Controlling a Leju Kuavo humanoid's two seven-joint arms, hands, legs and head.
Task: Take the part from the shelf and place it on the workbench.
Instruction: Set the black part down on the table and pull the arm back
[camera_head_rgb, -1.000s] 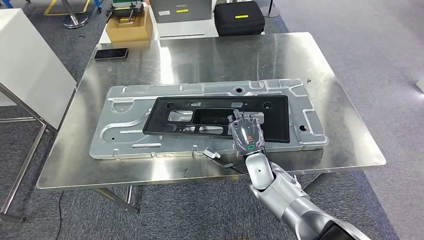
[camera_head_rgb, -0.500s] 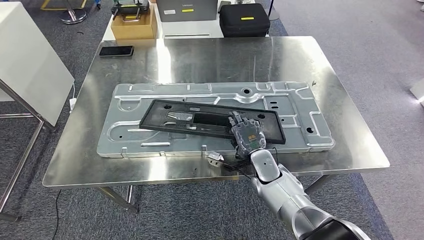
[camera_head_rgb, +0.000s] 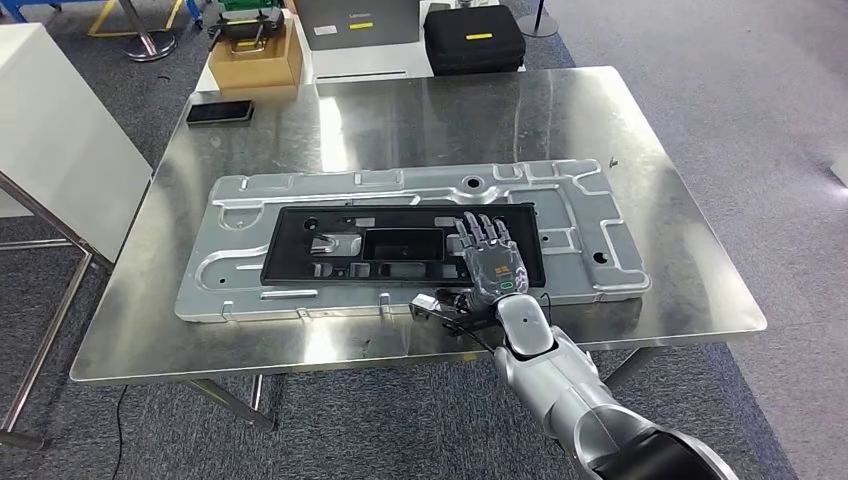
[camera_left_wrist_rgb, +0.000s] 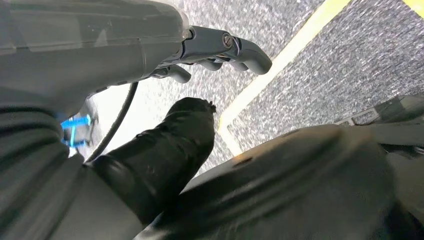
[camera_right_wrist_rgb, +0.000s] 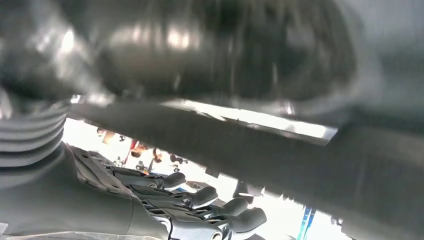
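Note:
A long black frame part (camera_head_rgb: 330, 262) lies flat on a silver stamped panel (camera_head_rgb: 240, 200) on the steel workbench (camera_head_rgb: 420, 120). My right hand (camera_head_rgb: 492, 262) rests on the right end of the part, fingers stretched out flat and spread across its top. In the right wrist view the fingers (camera_right_wrist_rgb: 210, 197) lie straight beside the blurred dark edge of the part (camera_right_wrist_rgb: 250, 145). My left hand (camera_left_wrist_rgb: 210, 45) hangs over the grey floor with nothing in it, its fingers loosely apart.
A black phone (camera_head_rgb: 220, 111) lies at the bench's far left corner. Behind the bench stand a cardboard box (camera_head_rgb: 255, 55), a grey case (camera_head_rgb: 357, 20) and a black case (camera_head_rgb: 473, 38). A white table (camera_head_rgb: 60, 140) stands to the left.
The black part, tilted and skewed before, has swung round and settled flat and square on the panel. My right hand's fingers have straightened out over it. The camera shifted a little.

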